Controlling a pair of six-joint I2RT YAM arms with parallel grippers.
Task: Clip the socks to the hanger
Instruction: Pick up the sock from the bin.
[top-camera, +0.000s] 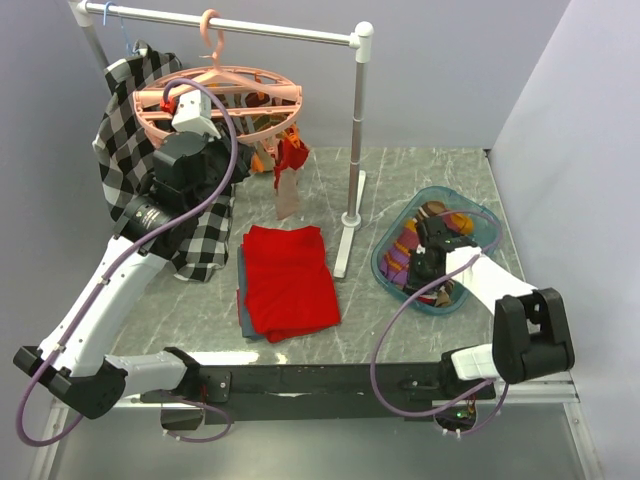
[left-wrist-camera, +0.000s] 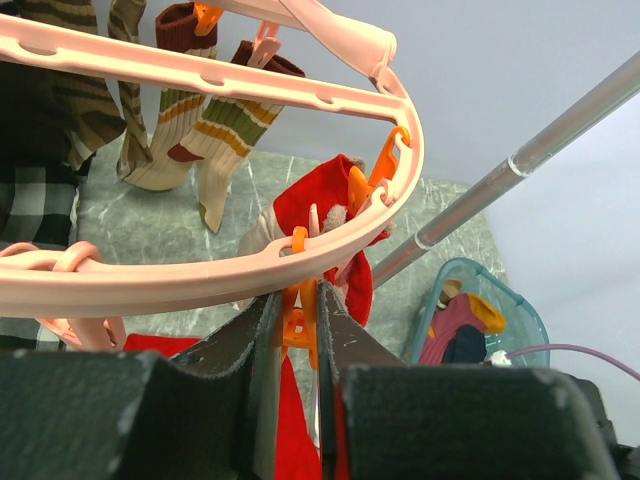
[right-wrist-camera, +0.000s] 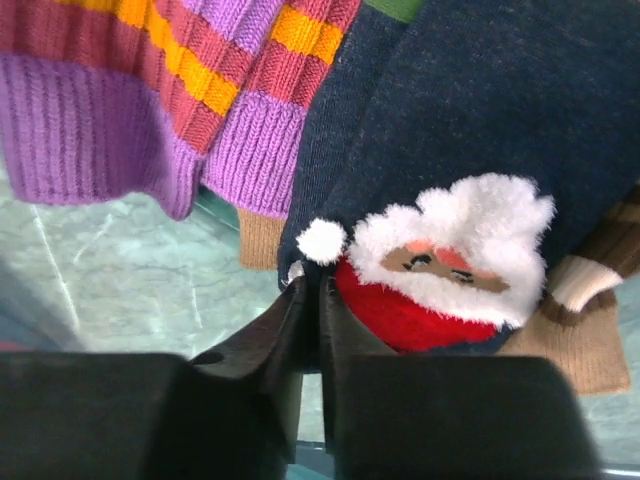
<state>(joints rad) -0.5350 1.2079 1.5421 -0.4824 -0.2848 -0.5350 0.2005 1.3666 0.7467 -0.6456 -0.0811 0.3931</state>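
The salmon-pink hanger (top-camera: 215, 95) hangs by its hook from the white rail. On it hang brown socks with cream stripes (left-wrist-camera: 215, 140) and a red sock (left-wrist-camera: 310, 205). My left gripper (left-wrist-camera: 297, 295) sits just under the hanger's outer ring (left-wrist-camera: 200, 280), shut on an orange clip (left-wrist-camera: 298, 325). My right gripper (right-wrist-camera: 311, 285) is down in the blue bin (top-camera: 490, 225), its jaws shut beside the edge of a navy sock (right-wrist-camera: 450, 90) that bears a fluffy Santa face (right-wrist-camera: 440, 260). Purple striped socks (right-wrist-camera: 100, 120) lie beside it.
The white rail stand (top-camera: 355, 150) rises between the hanger and the bin. A folded red cloth (top-camera: 288, 280) lies at the table's middle. A black-and-white checked shirt (top-camera: 130, 130) hangs at the left, behind my left arm.
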